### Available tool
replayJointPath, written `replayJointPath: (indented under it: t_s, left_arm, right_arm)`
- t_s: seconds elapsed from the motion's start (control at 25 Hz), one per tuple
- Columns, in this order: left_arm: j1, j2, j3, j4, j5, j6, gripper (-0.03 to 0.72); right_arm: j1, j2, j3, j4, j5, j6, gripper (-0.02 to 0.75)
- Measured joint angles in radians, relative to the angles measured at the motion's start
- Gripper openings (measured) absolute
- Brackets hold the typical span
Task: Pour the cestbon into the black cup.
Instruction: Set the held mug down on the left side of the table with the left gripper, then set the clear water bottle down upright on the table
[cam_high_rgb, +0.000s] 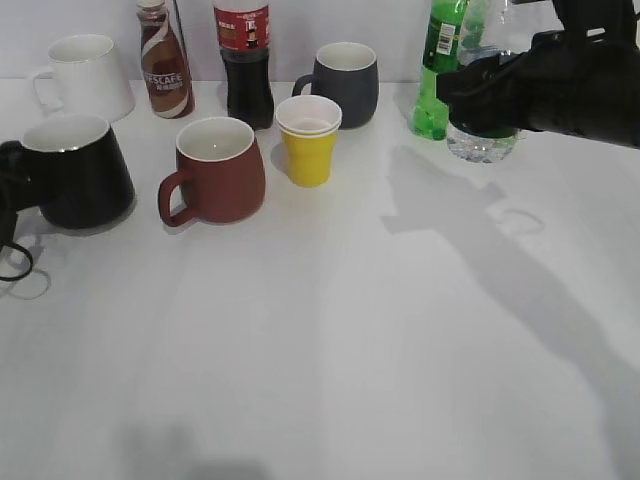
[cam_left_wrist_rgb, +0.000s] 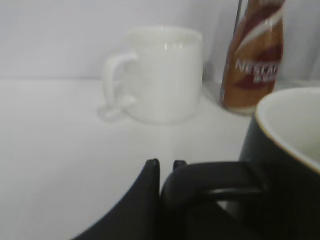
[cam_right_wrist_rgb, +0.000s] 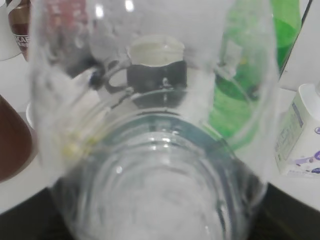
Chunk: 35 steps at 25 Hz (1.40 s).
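While the water bottle (cam_high_rgb: 482, 135) is held upright in the air above the right part of the bench (cam_high_rgb: 380, 340), just beside the green bottle (cam_high_rgb: 436, 75), the right gripper (cam_high_rgb: 480, 95) wraps its middle. In the right wrist view the clear body (cam_right_wrist_rgb: 150, 150) fills the frame, so the fingers appear clamped on it, and the fingers themselves are visible on both sides.

The black mug (cam_high_rgb: 72, 170) sits at the far left edge, well apart from the bottle, with the maroon mug (cam_high_rgb: 215, 168) and yellow cup (cam_high_rgb: 308, 140) between them. The left gripper (cam_left_wrist_rgb: 165, 167) has narrow fingers closed about the mug handle (cam_left_wrist_rgb: 215, 182).

Judgement: the bottle must travel leftward across the bench, staying upright, before tipping over the mug mouth.
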Motion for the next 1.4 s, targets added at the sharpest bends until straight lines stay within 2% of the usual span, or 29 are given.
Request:
replayJointPath:
  t_s: [0.44,0.68,0.92,1.16,1.4]
  left_arm:
    - [0.0,0.058,-0.002,0.0,-0.054,-0.005,0.047]
    - [0.0,0.057,0.015,0.001,-0.071,-0.011,0.151]
    - [0.0,0.03,0.029,0.0,-0.061,-0.012,0.178]
    - [0.0,0.012,0.061,-0.002,-0.069,-0.005,0.238]
    - [0.0,-0.004,0.088,-0.003,-0.076,-0.005,0.255]
  right_arm:
    - [0.0,0.0,0.0,-0.004,0.0,0.011,0.453]
    - [0.0,0.0,0.0,-0.004,0.0,0.015,0.453]
    - [0.0,0.0,0.001,-0.004,0.0,0.015,0.453]
    - [0.0,0.0,0.001,-0.005,0.0,0.016,0.453]
    - [0.0,0.0,0.001,-0.005,0.0,0.016,0.453]
